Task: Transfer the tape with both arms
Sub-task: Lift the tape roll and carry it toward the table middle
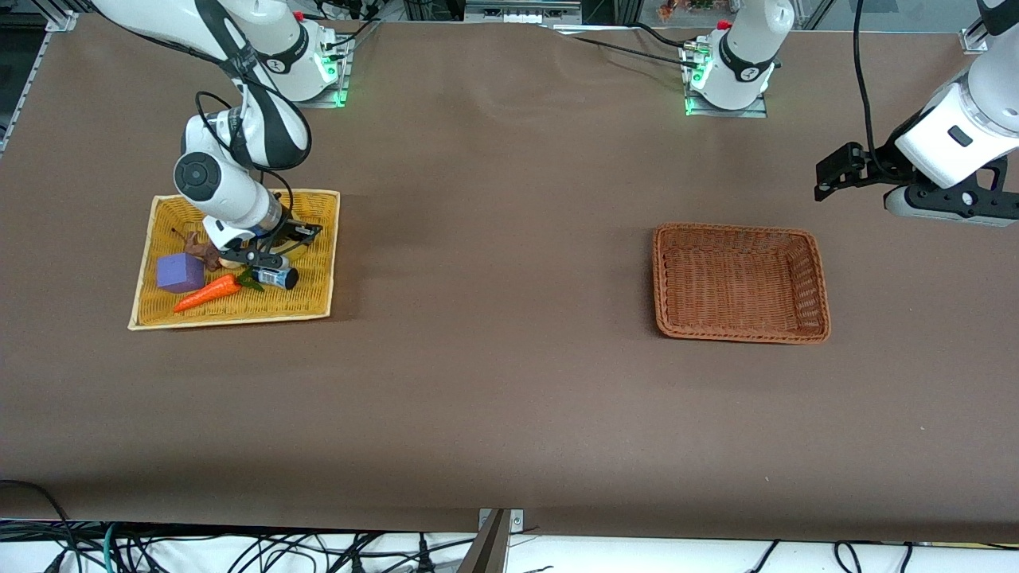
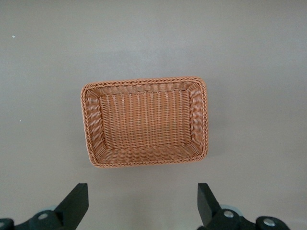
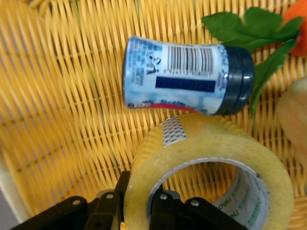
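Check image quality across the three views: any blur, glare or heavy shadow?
Front view: even light, sharp, soft shadows beside the yellow tray and brown basket. Left wrist view: sharp on the basket, flat light, left claw open. Right wrist view: very close, tape and small bottle slightly soft, tray edges blurred, mild sheen on the tape; right claw straddles its wall.

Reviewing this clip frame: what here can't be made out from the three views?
- Tape: in the front view, hidden under the right gripper and wrist; in the right wrist view, its lower part is cut off by the picture edge.
- Brown thing in the yellow tray: partly covered by the right arm in the front view, unidentifiable.
- Left gripper, open: the left wrist view shows only its fingertips; in the front view its fingers are visible.
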`<action>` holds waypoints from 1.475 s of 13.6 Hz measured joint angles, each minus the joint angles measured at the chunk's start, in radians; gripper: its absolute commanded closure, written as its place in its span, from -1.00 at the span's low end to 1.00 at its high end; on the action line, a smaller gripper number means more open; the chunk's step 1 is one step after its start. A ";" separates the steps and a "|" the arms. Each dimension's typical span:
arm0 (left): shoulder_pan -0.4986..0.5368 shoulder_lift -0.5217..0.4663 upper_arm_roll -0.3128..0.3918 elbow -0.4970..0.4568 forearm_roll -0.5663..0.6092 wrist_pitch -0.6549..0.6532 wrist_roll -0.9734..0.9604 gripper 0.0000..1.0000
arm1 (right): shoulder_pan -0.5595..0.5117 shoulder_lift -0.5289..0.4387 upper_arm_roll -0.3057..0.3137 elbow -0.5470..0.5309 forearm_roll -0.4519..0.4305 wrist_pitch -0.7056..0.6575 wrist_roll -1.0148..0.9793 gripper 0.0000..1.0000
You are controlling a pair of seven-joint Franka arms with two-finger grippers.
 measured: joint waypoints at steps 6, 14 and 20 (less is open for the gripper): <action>0.000 0.000 0.000 0.001 0.000 0.000 0.000 -1.00 | 0.000 -0.193 0.019 0.132 0.001 -0.347 0.002 1.00; 0.000 0.000 0.000 0.001 0.000 0.000 0.000 -1.00 | 0.089 -0.058 0.294 0.367 0.008 -0.374 0.403 1.00; 0.000 0.000 0.000 0.001 0.000 0.000 0.000 -1.00 | 0.282 0.216 0.294 0.646 0.006 -0.369 0.644 1.00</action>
